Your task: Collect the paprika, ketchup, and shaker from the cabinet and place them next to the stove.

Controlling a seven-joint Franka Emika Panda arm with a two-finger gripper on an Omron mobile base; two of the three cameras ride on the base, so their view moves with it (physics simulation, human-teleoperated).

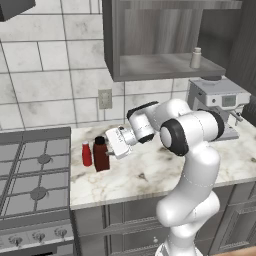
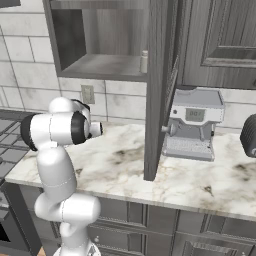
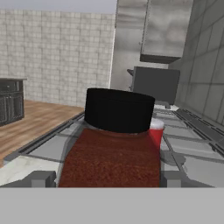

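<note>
Paprika [image 1: 101, 155] upright on surface [image 1: 150, 172], just right of stove [image 1: 35, 185]. Ketchup [image 1: 86, 154] upright just beside it, on stove side. Hand [image 1: 111, 145] level at paprika, fingers [image 3: 41, 178] spread wide either side of bottle, no firm grip visible. Shaker [image 1: 196, 58] alone on cabinet [image 1: 160, 65] shelf, near right end.

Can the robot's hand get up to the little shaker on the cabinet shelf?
Probably yes: the shaker stands alone at the open-doored cabinet's open front. The gripper, down by the paprika, must lift first.
</note>
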